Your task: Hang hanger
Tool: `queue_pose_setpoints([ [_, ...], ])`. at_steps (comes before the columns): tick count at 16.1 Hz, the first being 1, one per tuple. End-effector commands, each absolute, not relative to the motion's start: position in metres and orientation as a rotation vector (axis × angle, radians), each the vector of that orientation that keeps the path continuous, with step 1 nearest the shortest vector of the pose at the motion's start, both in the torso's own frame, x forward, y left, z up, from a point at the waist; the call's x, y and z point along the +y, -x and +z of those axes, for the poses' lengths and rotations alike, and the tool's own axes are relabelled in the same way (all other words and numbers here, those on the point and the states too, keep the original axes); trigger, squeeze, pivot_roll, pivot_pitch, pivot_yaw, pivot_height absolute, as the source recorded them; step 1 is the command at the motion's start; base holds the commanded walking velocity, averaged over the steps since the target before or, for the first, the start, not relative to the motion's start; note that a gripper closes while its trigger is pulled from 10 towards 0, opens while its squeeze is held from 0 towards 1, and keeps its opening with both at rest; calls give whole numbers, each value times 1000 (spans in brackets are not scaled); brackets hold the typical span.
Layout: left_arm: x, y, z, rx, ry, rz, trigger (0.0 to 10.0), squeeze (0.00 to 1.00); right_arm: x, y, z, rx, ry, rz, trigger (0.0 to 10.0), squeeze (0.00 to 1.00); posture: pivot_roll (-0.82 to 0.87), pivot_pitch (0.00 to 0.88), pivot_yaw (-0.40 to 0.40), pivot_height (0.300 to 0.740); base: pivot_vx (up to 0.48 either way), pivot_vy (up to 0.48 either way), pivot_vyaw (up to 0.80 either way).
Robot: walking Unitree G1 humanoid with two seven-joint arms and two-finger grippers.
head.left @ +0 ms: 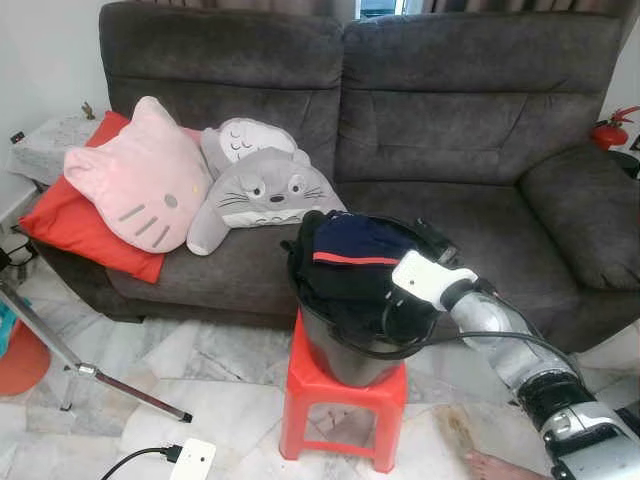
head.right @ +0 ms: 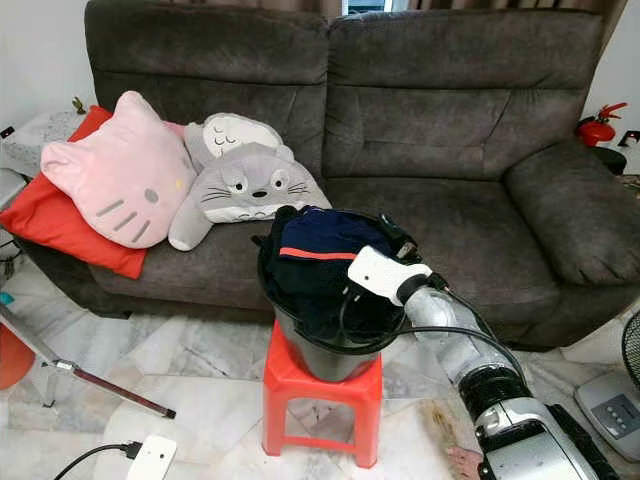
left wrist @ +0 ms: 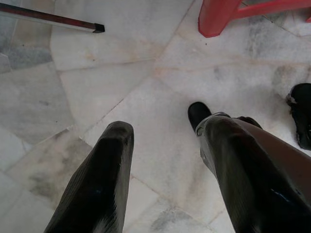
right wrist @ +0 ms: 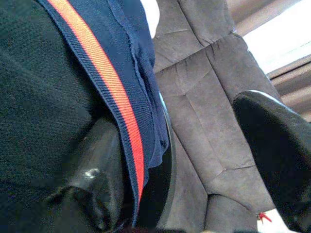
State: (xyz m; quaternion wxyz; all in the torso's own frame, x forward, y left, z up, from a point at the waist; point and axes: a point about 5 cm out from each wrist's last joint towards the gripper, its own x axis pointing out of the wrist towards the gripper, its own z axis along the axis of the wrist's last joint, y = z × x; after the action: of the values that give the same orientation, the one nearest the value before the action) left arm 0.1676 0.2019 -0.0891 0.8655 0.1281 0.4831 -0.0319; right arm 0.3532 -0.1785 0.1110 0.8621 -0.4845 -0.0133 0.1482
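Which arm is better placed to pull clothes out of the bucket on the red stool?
The right. Its gripper is already at the bucket, fingers open, one finger tucked under the navy garment with the orange stripe. The left gripper hangs open above the marble floor.

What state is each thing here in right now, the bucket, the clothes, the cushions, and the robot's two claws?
Bucket: upright on red stool, full.
Clothes: heaped above the rim.
Pink cushion: leaning on sofa.
Right gripper: open, one finger under the clothes.
Left gripper: open above floor.
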Motion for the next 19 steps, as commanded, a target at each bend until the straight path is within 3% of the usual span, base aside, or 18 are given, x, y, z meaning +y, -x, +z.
queue_pose_setpoints([
  [1, 204, -164, -90, 1032, -273, -64, 10000, 0, -176, -353, 112, -37, 1020, 328, 0, 0, -160, 0, 16, 740, 0, 0, 0],
  [19, 205, -163, -91, 1041, -291, -76, 10000, 0, -181, -349, 97, 53, 1001, 326, 0, 0, -158, 0, 22, 740, 0, 0, 0],
])
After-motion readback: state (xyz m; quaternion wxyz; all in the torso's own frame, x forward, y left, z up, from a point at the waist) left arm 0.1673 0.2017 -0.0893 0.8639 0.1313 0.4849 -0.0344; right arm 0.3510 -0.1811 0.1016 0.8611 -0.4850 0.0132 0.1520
